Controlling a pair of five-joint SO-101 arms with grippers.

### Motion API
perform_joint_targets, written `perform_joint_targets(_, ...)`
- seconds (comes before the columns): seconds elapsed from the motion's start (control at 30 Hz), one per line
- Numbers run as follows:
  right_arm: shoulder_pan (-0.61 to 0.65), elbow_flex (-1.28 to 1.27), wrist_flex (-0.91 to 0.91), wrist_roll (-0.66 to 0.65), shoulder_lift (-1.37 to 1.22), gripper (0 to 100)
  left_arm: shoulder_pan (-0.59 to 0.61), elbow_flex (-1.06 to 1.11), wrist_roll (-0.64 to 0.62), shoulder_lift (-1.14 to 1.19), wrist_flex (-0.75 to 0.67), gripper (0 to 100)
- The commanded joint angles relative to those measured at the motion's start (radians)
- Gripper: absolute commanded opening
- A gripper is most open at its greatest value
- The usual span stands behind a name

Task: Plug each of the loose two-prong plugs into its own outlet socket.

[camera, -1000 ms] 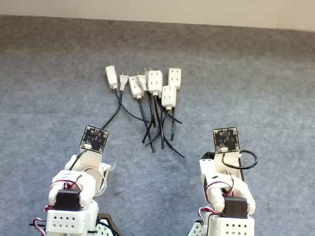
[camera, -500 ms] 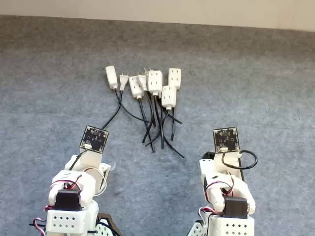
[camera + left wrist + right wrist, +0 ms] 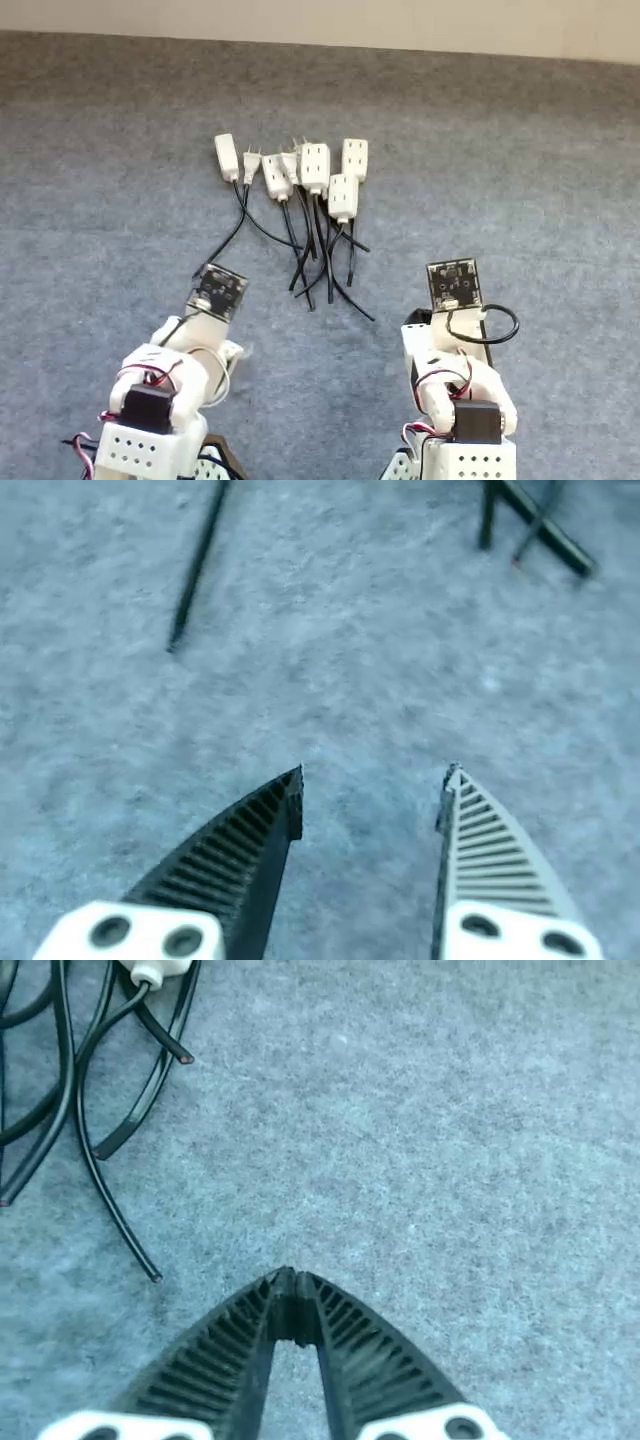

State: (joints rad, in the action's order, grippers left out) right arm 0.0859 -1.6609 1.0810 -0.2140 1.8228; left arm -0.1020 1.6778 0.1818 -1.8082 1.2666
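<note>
Several white two-prong plugs [image 3: 276,175] and white outlet sockets [image 3: 343,196] lie bunched at the far middle of the grey carpet, their black cables [image 3: 320,255] trailing toward the arms. My left gripper [image 3: 372,775] hangs open over bare carpet, short of a black cable end [image 3: 195,565]. More cable ends [image 3: 535,525] lie farther off. My right gripper [image 3: 295,1275] is shut on nothing, low over the carpet. Black cables [image 3: 80,1110] and the base of a white socket [image 3: 155,968] lie ahead of it to one side.
The left arm's camera board [image 3: 220,290] and the right arm's camera board [image 3: 453,283] sit near the front, on either side of the cable ends. Grey carpet [image 3: 520,170] spreads around the cluster. A pale wall strip [image 3: 400,25] bounds the far edge.
The left arm has swung to the right, toward the cable ends. The right arm has shifted very slightly. The plugs and sockets have not moved.
</note>
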Motion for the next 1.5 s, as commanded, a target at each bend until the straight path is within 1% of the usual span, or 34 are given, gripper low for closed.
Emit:
perform_joint_targets(0.0,-0.004,-0.153,0.008,-0.16,0.012,0.9,-0.073,0.018,-0.008,-0.005,0.058,22)
perform_joint_targets(0.07,-0.019,-0.153,0.044,-0.258,0.012,0.9,-0.07,0.018,-0.005,-0.005,0.06,22)
perform_joint_targets(0.1,-0.033,-0.153,0.051,-0.273,0.012,0.9,-0.07,0.018,-0.003,-0.005,0.06,22)
perform_joint_targets(0.17,-0.07,-0.153,0.05,-0.244,0.012,0.9,-0.067,0.018,-0.003,-0.005,0.058,22)
perform_joint_targets(0.23,-0.111,-0.151,0.044,-0.224,0.013,0.9,-0.065,0.018,-0.003,-0.005,0.023,22)
perform_joint_targets(0.33,-0.166,-0.153,0.01,-0.222,0.013,0.9,0.002,0.012,-0.002,-0.005,-0.034,22)
perform_joint_targets(0.43,-0.186,-0.153,-0.001,-0.222,0.013,0.9,0.147,0.008,-0.003,-0.005,-0.138,22)
perform_joint_targets(0.5,-0.186,-0.153,0.002,-0.222,0.013,0.9,0.269,0.016,-0.005,-0.005,-0.222,22)
perform_joint_targets(0.63,-0.185,-0.153,0.001,-0.222,0.013,0.9,0.521,0.013,-0.005,-0.005,-0.333,22)
perform_joint_targets(0.67,-0.185,-0.153,0.002,-0.222,0.013,0.9,0.568,0.01,-0.008,-0.005,-0.361,22)
perform_joint_targets(0.73,-0.182,-0.153,0.005,-0.222,0.013,0.9,0.613,0.013,-0.008,-0.005,-0.42,22)
perform_joint_targets(0.8,-0.185,-0.153,0.015,-0.222,0.013,0.9,0.613,0.002,-0.006,-0.004,-0.466,22)
perform_joint_targets(0.87,-0.185,-0.153,0.028,-0.226,0.013,0.9,0.607,-0.068,-0.002,0.002,-0.465,22)
perform_joint_targets(0.97,-0.185,-0.153,0.031,-0.226,0.013,0.9,0.604,-0.229,0.049,0.005,-0.358,22)
perform_joint_targets(1.03,-0.185,-0.153,0.031,-0.227,0.013,0.9,0.602,-0.343,0.058,0.013,-0.281,22)
perform_joint_targets(1.13,-0.182,-0.153,0.031,-0.227,0.013,0.9,0.602,-0.489,0.107,0.111,-0.232,22)
perform_joint_targets(1.2,-0.182,-0.153,0.033,-0.227,0.013,0.9,0.602,-0.578,0.117,0.245,-0.233,22)
perform_joint_targets(1.3,-0.182,-0.153,0.033,-0.227,0.013,0.9,0.599,-0.75,0.12,0.532,-0.233,22)
perform_joint_targets(1.43,-0.182,-0.153,0.033,-0.227,0.013,0.9,0.518,-1.047,0.117,1.004,-0.221,22)
perform_joint_targets(1.47,-0.182,-0.153,0.033,-0.227,0.013,0.9,0.492,-1.129,0.117,1.119,-0.199,22)
